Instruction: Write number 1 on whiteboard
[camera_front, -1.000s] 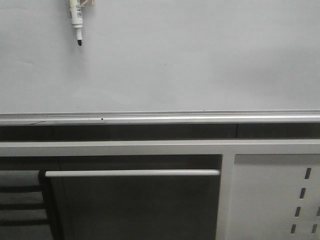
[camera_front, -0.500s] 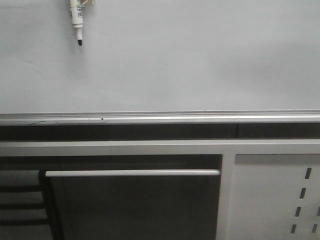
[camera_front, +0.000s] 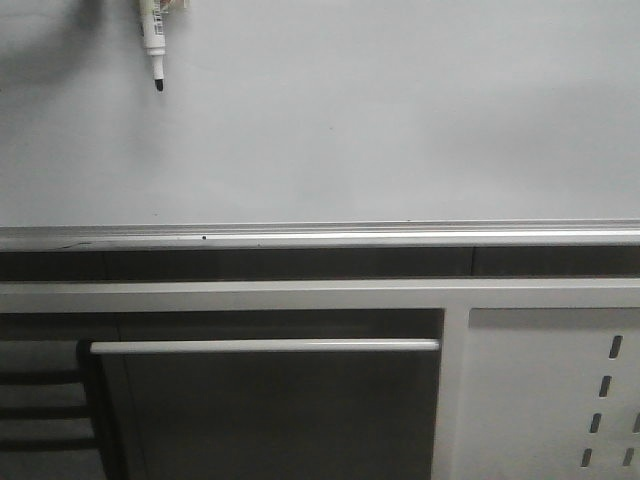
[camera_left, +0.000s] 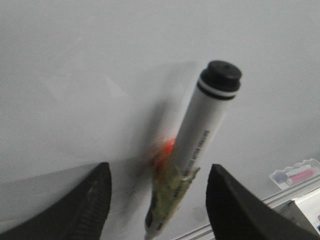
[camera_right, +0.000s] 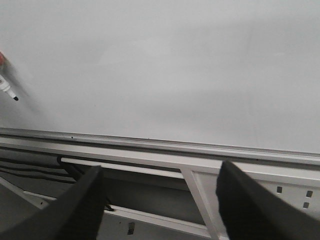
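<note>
We note a small clear tray (camera_left: 298, 174) holding blue and pink pieces on the rail. Marker (camera_front: 152, 40) hangs tip-down high on the whiteboard (camera_front: 400, 120), no stroke visible on it. Left gripper (camera_left: 157, 200) spread wide around the marker's barrel, not touching. Right gripper (camera_right: 159, 202) spread, empty. Perforated cabinet panel (camera_front: 550, 400) below the silver rail (camera_front: 320, 237).

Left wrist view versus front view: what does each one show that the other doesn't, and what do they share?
Only the left wrist view shows the marker's black end cap, the open left gripper apart from the barrel, and a small eraser tray. Only the front view shows the marker's black tip, the perforated cabinet panel and the handle bar. Both show the marker, the whiteboard and its rail; no stroke is visible.
</note>
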